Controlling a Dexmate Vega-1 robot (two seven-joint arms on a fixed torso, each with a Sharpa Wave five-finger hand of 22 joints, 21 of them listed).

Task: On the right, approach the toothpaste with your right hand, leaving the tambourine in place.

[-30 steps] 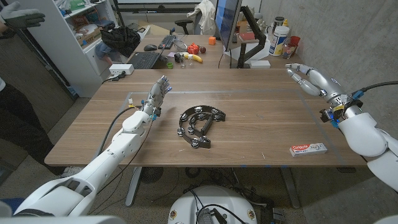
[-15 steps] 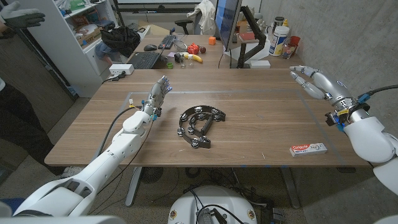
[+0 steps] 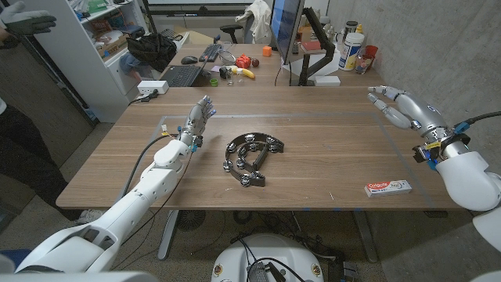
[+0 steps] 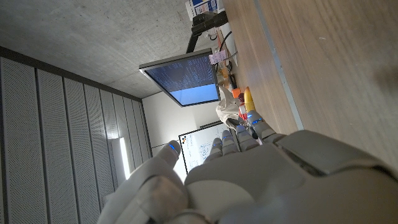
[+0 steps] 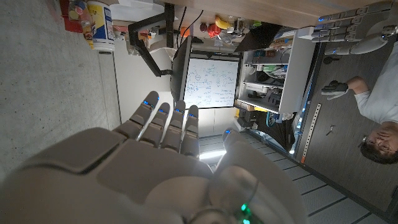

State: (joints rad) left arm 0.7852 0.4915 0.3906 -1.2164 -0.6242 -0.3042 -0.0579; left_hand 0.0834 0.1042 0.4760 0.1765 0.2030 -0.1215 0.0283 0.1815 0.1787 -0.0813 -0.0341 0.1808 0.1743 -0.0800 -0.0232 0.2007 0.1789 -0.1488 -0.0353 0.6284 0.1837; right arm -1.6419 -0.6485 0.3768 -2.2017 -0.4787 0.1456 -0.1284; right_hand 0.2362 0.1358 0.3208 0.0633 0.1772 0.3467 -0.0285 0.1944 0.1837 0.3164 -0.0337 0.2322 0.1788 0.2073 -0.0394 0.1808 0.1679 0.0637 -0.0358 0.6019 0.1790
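Note:
The toothpaste (image 3: 388,188), a white and red box, lies near the table's front right corner. The black tambourine (image 3: 252,156) with metal jingles lies at the table's middle. My right hand (image 3: 401,107) is raised over the table's right edge, fingers spread and holding nothing, well behind the toothpaste. From the right wrist view the right hand (image 5: 155,168) has its fingers extended and apart. My left hand (image 3: 200,117) stands left of the tambourine with fingers straight and nothing in it. The left wrist view looks along the left hand (image 4: 249,180), whose fingers lie together over the wood.
A second desk behind the table carries a monitor (image 3: 286,31), a keyboard (image 3: 183,75), bottles (image 3: 353,48) and small items. A shelf unit (image 3: 86,47) stands at the back left, with a person (image 3: 19,117) beside the table's left side.
My right hand has drifted rightward and slightly nearer along the table's right edge. The left hand, the tambourine and the toothpaste have stayed put.

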